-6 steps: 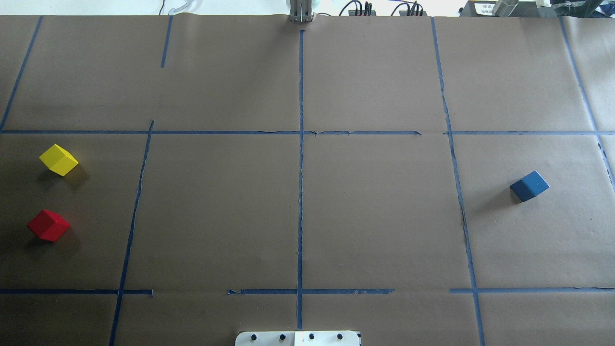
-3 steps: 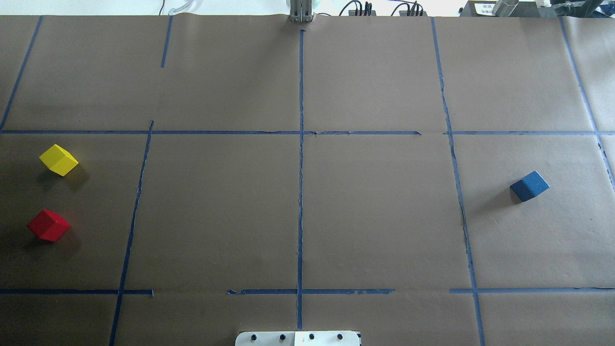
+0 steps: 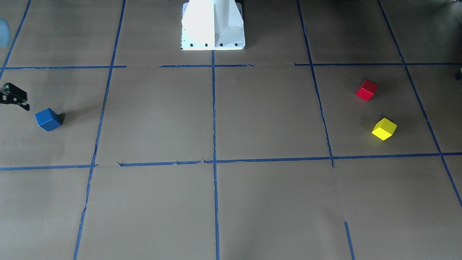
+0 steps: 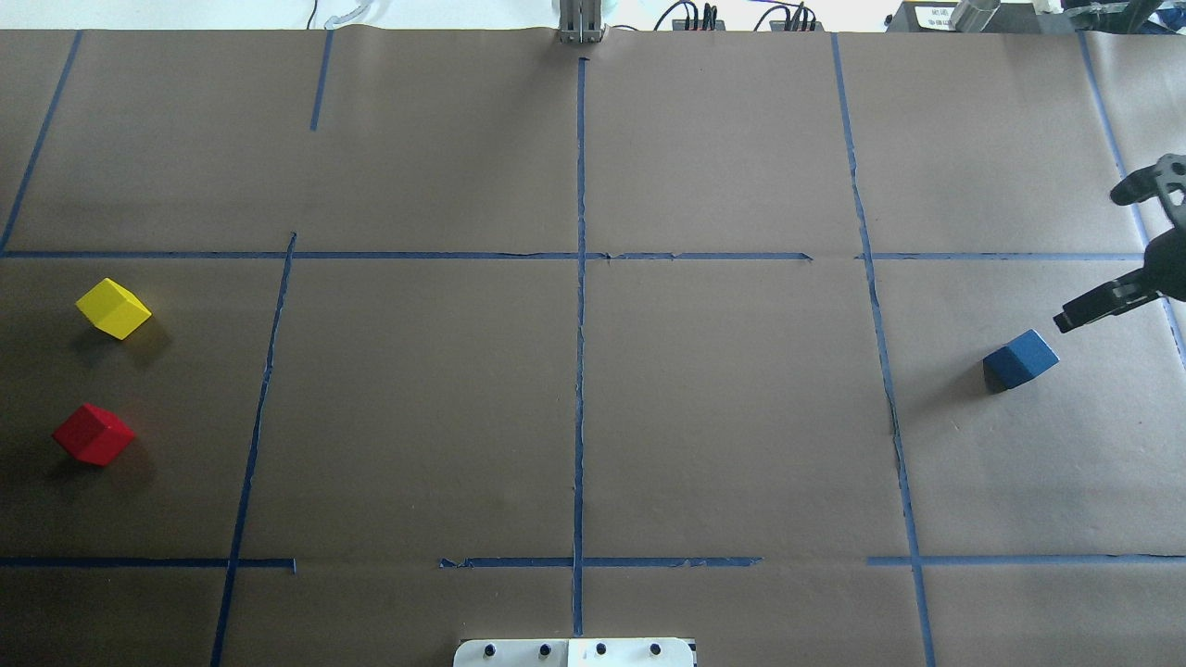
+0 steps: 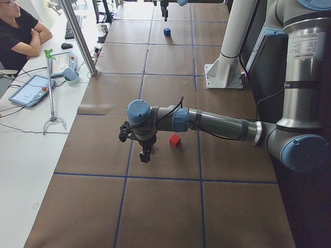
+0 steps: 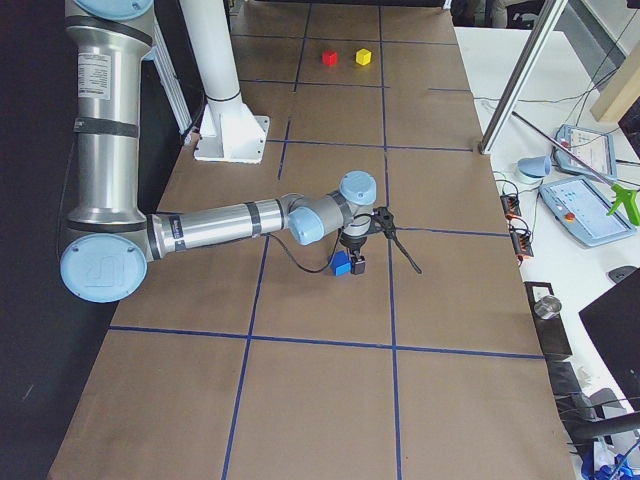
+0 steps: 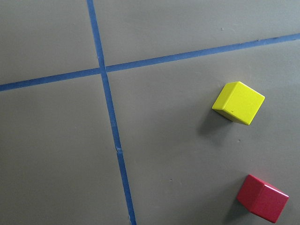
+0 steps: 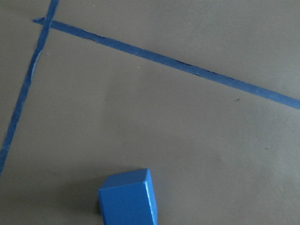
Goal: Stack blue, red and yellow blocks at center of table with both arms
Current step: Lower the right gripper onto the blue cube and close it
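Note:
The blue block [image 4: 1021, 359] sits on the table's right part. My right gripper [image 4: 1089, 260] is open, just beyond and to the right of it, above the table; the right wrist view shows the block [image 8: 127, 197] at its lower edge. The yellow block [image 4: 113, 308] and the red block [image 4: 93, 434] lie apart at the far left. My left gripper [image 5: 144, 154] hovers beside the red block [image 5: 175, 140]; I cannot tell whether it is open or shut. The left wrist view shows the yellow block [image 7: 238, 103] and the red block [image 7: 262, 198].
Brown paper with a grid of blue tape covers the table; two tape lines cross at its middle [image 4: 581, 256]. The robot's white base plate [image 4: 574, 652] is at the near edge. Tablets and a metal post [image 5: 77, 36] stand on the operators' side.
My right gripper has come into the overhead view at the right edge, near the blue block. The three blocks have not moved.

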